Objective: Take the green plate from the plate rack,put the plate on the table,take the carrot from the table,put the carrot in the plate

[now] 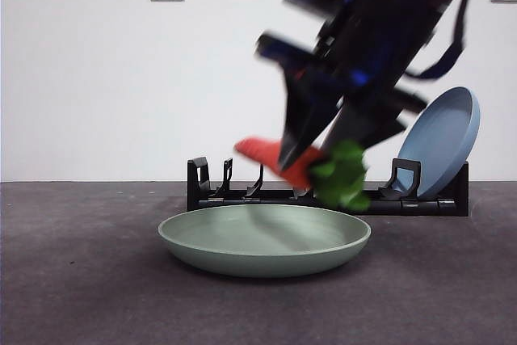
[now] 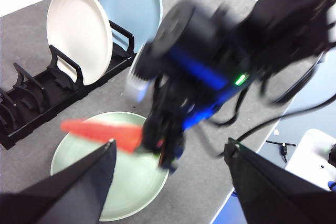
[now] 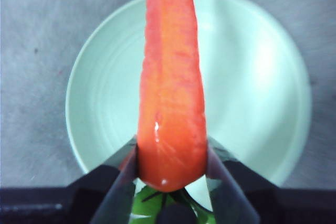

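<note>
The green plate (image 1: pixel 264 238) lies flat on the table (image 1: pixel 81 280) in front of the plate rack (image 1: pixel 242 195). My right gripper (image 1: pixel 299 159) comes in from the upper right, shut on the carrot (image 1: pixel 275 159), and holds it in the air just above the plate, its green leafy top (image 1: pixel 343 177) to the right. In the right wrist view the carrot (image 3: pixel 170 87) sits between the jaws over the green plate (image 3: pixel 252 77). The left wrist view looks down on the right arm (image 2: pixel 210 72), the carrot (image 2: pixel 102 132) and the plate (image 2: pixel 126 182). My left gripper (image 2: pixel 168 171) is open and empty.
A blue plate (image 1: pixel 440 141) leans in the rack's right end. In the left wrist view a beige plate (image 2: pixel 79 32) and the blue plate (image 2: pixel 131 3) stand side by side in the rack (image 2: pixel 31 103). The table's edge runs close to the green plate there.
</note>
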{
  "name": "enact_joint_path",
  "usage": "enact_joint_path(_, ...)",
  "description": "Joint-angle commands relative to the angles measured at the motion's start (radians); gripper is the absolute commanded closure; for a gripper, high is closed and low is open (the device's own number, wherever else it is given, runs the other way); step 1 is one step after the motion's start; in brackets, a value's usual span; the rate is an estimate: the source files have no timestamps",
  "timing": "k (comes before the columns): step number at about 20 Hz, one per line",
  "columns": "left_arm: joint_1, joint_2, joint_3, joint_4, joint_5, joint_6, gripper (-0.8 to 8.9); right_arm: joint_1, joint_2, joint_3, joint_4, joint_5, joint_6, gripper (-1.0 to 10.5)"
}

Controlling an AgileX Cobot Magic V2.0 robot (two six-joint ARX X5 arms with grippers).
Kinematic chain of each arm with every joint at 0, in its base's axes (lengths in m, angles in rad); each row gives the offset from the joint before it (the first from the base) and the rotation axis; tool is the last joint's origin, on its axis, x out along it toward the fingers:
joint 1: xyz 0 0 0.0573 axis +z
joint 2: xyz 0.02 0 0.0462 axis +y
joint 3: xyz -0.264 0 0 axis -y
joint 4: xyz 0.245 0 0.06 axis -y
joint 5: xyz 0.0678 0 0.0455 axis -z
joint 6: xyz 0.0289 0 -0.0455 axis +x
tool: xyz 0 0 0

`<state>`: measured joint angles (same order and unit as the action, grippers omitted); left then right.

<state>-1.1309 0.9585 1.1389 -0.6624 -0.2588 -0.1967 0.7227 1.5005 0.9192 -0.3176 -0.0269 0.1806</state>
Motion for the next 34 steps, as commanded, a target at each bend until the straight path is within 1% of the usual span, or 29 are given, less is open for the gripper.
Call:
enact_joint_path(1,-0.003,0.0,-0.005,-0.002,0.001,-0.01,4.67,0.005,0.084,-0.002,0.044,0.001,0.024,9.6)
enact_joint_path(4,-0.003,0.0,-0.005,-0.011,0.001,-0.011,4.67,0.005,0.163,-0.002,0.092,0.004,0.02,9.6)
enact_joint_path(7,-0.003,0.0,-0.005,-0.019,0.0,-0.011,4.67,0.005,0.185,-0.002,0.103,0.004,0.02,9.6)
enact_joint_path(8,-0.003,0.0,-0.005,-0.021,0.0,-0.011,4.67,0.005,0.185,-0.002,0.103,0.003,0.02,9.4)
enact_joint_path(9,-0.003,0.0,-0.005,-0.021,0.0,-0.011,4.67,0.005,0.185,-0.002,0.101,0.002,0.021,8.8)
enact_joint_path(10,-0.003,0.0,-0.005,-0.021,0.0,-0.012,4.67,0.005,0.185,-0.002,0.099,0.002,0.021,7.6)
enact_joint_path(12,-0.003,0.0,-0.005,-0.021,0.0,-0.014,4.67,0.005,0.185,-0.002,0.093,0.002,0.021,4.2)
enact_joint_path(13,-0.003,0.0,-0.005,-0.021,0.0,-0.014,4.67,0.005,0.182,-0.002,0.092,0.001,0.021,3.2)
enact_joint_path(18,-0.003,0.0,-0.005,-0.021,0.0,-0.014,4.67,0.005,0.106,-0.001,0.088,0.001,0.021,3.2)
enact_joint_path(21,-0.003,0.0,-0.005,-0.022,0.0,-0.014,4.67,0.005,-0.023,0.0,0.023,0.002,0.02,3.2)
enact_joint_path(24,-0.003,0.0,-0.005,-0.038,0.0,-0.014,4.67,0.005,-0.203,0.0,-0.137,-0.007,0.02,3.2)
enact_joint_path(28,-0.003,0.0,-0.005,-0.083,0.002,-0.014,4.68,0.005,-0.442,0.0,-0.446,-0.133,0.021,3.2)
enact_joint_path(31,-0.003,0.0,-0.005,-0.127,0.011,-0.014,4.68,0.005,-0.571,0.0,-0.615,-0.164,0.02,3.2)
enact_joint_path(32,-0.003,0.0,-0.005,-0.15,0.031,-0.014,4.69,0.005,-0.607,0.0,-0.655,-0.171,0.02,3.4)
enact_joint_path(33,-0.003,0.0,-0.005,-0.166,0.049,-0.014,4.73,0.005,-0.632,0.0,-0.679,-0.18,0.02,4.0)
enact_joint_path(34,-0.003,0.0,-0.005,-0.184,0.064,-0.014,4.93,0.005,-0.659,0.0,-0.702,-0.181,0.02,5.3)
